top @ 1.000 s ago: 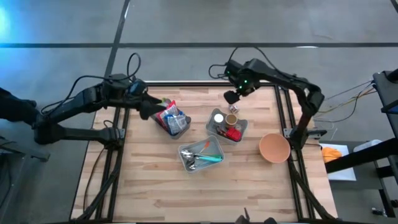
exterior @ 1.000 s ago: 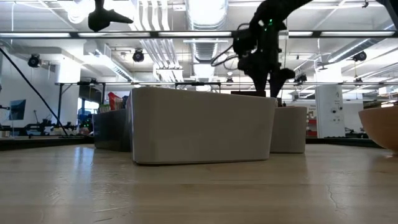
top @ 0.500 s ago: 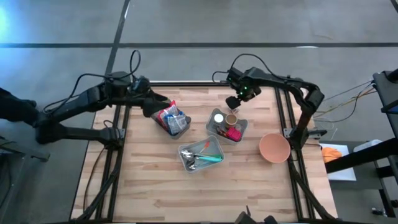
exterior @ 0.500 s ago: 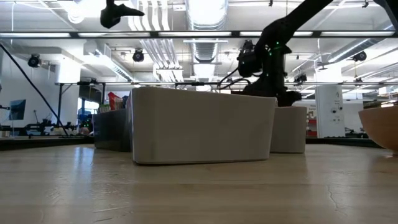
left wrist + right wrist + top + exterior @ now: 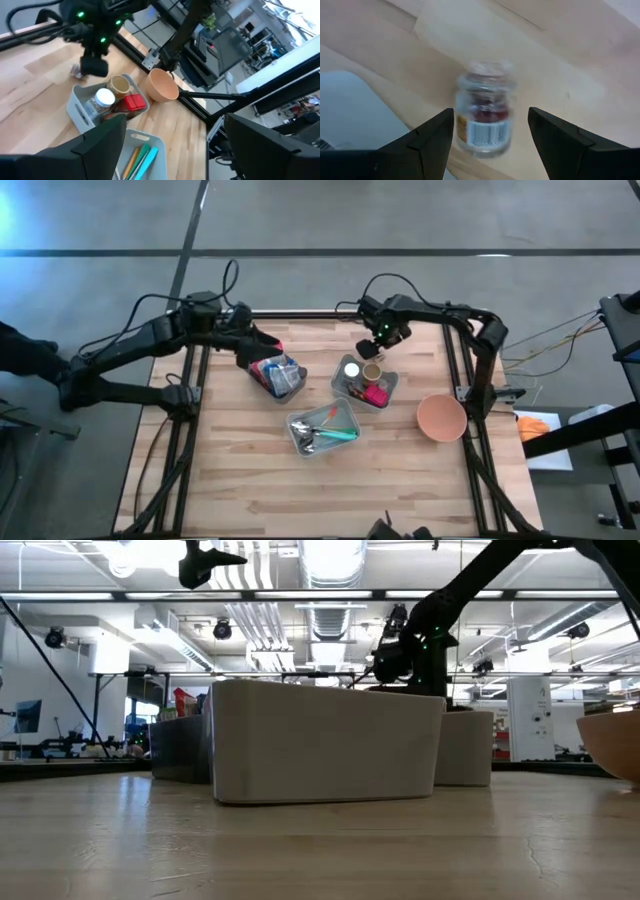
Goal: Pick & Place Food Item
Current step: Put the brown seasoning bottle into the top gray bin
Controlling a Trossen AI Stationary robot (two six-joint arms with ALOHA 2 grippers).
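A small glass jar (image 5: 484,107) with red contents and a barcode label lies on its side on the bare wood, just past the far rim of the grey jar bin (image 5: 386,394). My right gripper (image 5: 491,111) points down over it, open, one finger on each side of the jar and apart from it. In the high view this gripper (image 5: 372,348) covers most of the jar; the left wrist view shows the jar (image 5: 76,72) beside it. My left gripper (image 5: 258,345) hovers open and holds nothing, high above the far left corner of the snack bin (image 5: 290,388).
Three grey bins stand mid-table: snack packets on the left, jars and a red item (image 5: 133,103) in the middle, utensils in the near bin (image 5: 345,405). An orange bowl (image 5: 441,417) sits near the right edge. Bare wood lies toward the near edge.
My right gripper has come down toward the jar at the far rim of the jar bin, fingers still apart. My left gripper has drifted toward the table's right, over the snack bin's far corner, and has tipped a little.
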